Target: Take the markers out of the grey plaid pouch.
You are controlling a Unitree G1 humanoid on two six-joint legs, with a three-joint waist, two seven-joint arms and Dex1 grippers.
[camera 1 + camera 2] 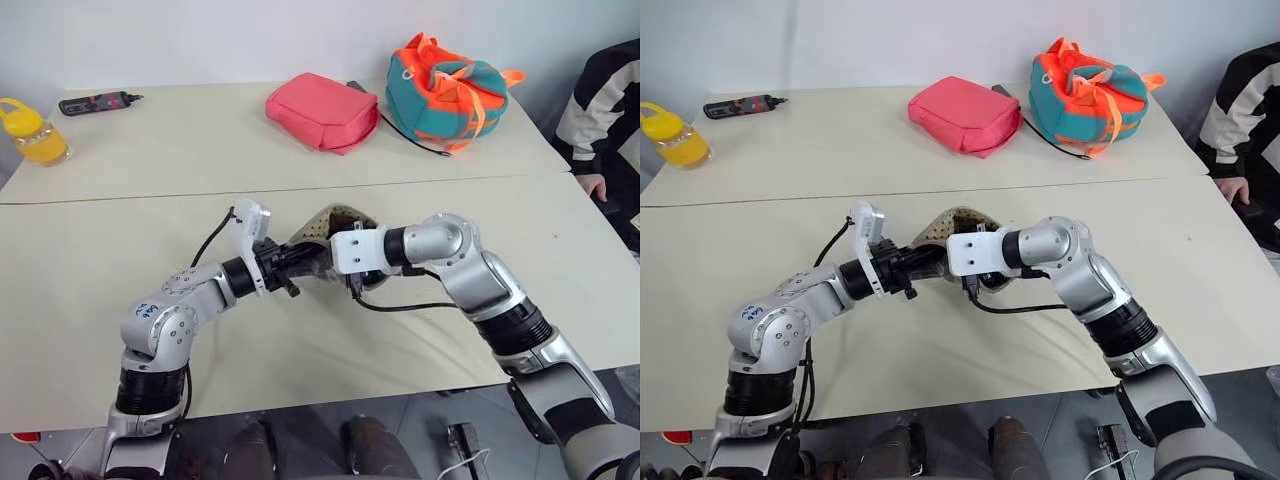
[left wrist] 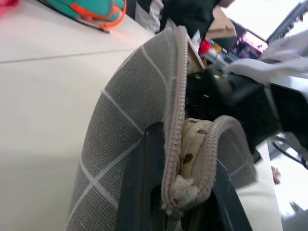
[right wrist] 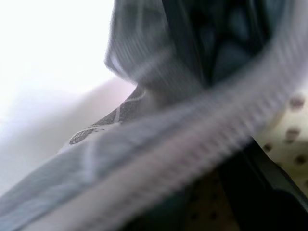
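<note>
Both arms bend inward and meet above the middle of the counter (image 1: 90,280), the left one holding the grey plaid pouch (image 2: 125,120) lifted, its zipper gaping to show a spotted cream lining. The left end effector (image 1: 292,262) points level toward the right, its fingers pressed together on the pouch's zipper edge. The right end effector (image 1: 340,268) angles downward to the left into the pouch mouth; its fingers are partly apart.

Bright even light; blurred, glaring right-wrist view.
</note>
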